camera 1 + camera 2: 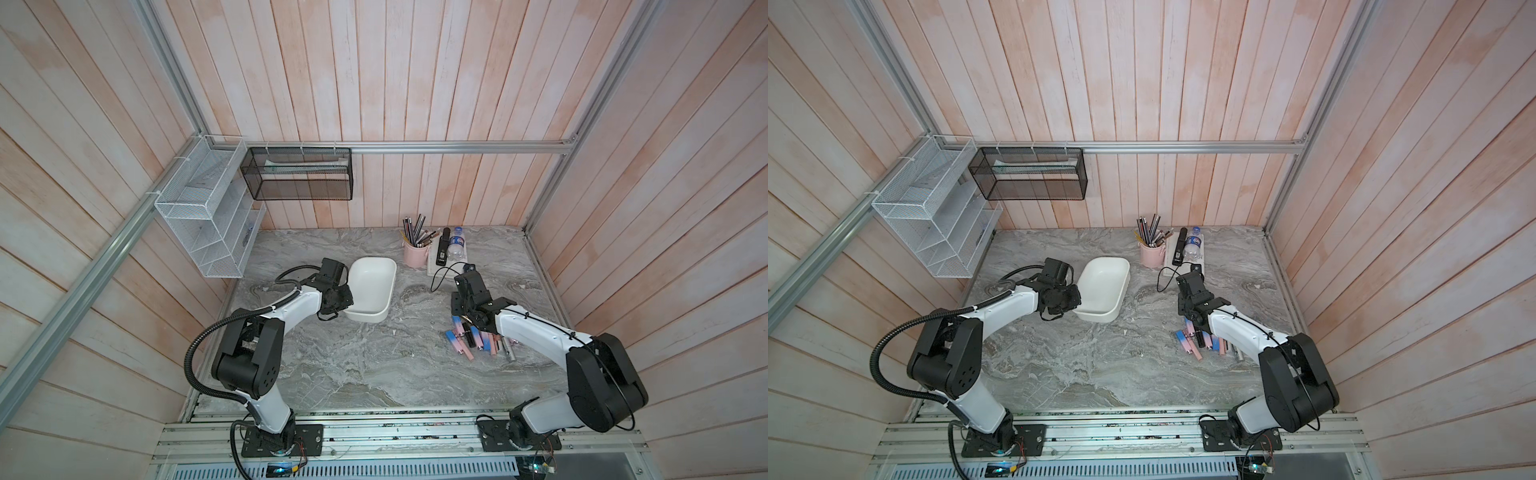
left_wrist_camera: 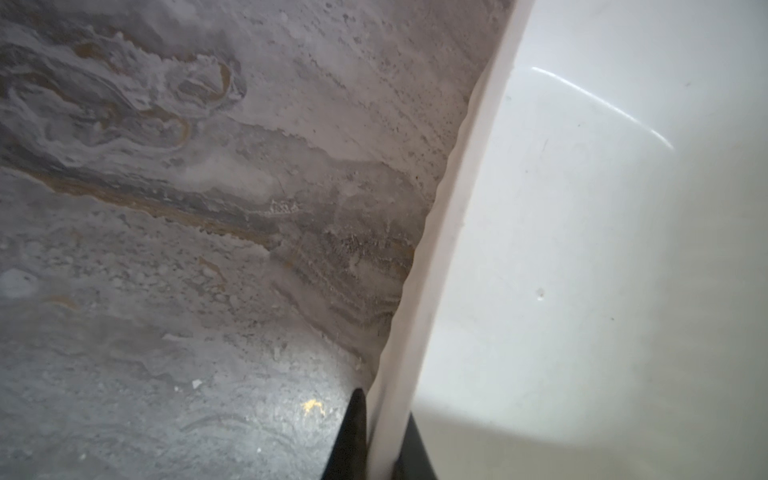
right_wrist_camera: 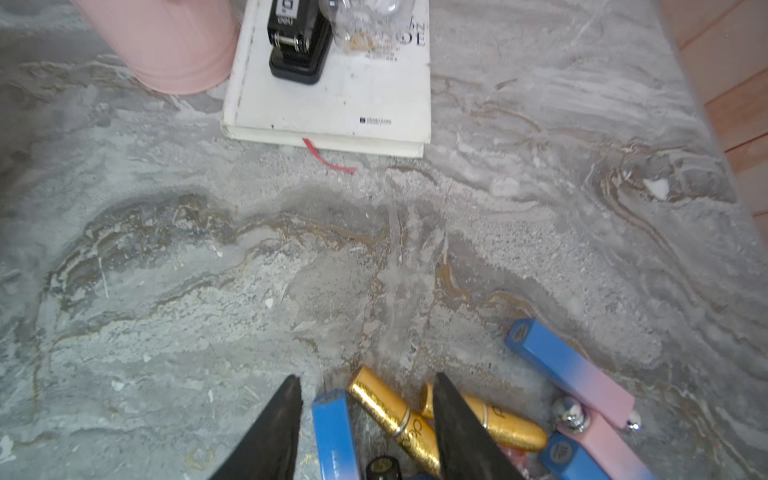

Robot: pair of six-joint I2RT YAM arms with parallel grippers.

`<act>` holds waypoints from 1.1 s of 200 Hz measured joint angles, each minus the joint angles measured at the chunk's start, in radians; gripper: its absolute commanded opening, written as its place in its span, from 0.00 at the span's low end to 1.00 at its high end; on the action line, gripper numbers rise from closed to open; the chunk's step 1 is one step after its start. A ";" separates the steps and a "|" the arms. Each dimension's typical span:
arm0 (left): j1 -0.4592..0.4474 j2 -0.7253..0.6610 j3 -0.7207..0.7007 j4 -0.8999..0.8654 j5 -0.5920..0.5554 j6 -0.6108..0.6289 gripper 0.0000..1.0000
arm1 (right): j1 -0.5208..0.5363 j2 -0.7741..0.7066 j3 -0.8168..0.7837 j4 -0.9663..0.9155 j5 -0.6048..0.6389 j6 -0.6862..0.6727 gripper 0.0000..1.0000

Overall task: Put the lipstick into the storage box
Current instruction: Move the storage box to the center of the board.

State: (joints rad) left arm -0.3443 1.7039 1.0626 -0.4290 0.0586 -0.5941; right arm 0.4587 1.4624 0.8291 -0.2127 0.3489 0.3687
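I found the left gripper (image 2: 384, 428) clamped on the storage box (image 1: 366, 316) rim, left of centre on the worktop (image 1: 353, 365). The right gripper (image 3: 368, 380) stood unclosed astride the gold lipstick (image 3: 388, 411) in the right-hand pile. A blue tube (image 3: 334, 432) shared the gap, so I would centre before squeezing.

tops: high, whole table (image 1: 374, 365) | L wrist: close, storage box (image 2: 582, 249) | R wrist: close, lipsticks (image 3: 390, 411)

Bottle (image 3: 365, 16) cut off, lipsticks (image 1: 458, 337) partly hidden

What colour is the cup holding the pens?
The pen cup is pale pink, clearest in the right wrist view.
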 measured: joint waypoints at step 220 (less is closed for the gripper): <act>-0.146 0.019 0.228 -0.170 -0.119 -0.101 0.75 | -0.061 0.114 -0.003 -0.099 -0.278 0.049 0.28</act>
State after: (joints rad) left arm -0.4900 1.7229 1.2907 -0.5987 -0.0608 -0.6949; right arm 0.3973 1.5761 0.8257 -0.3119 0.0708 0.4179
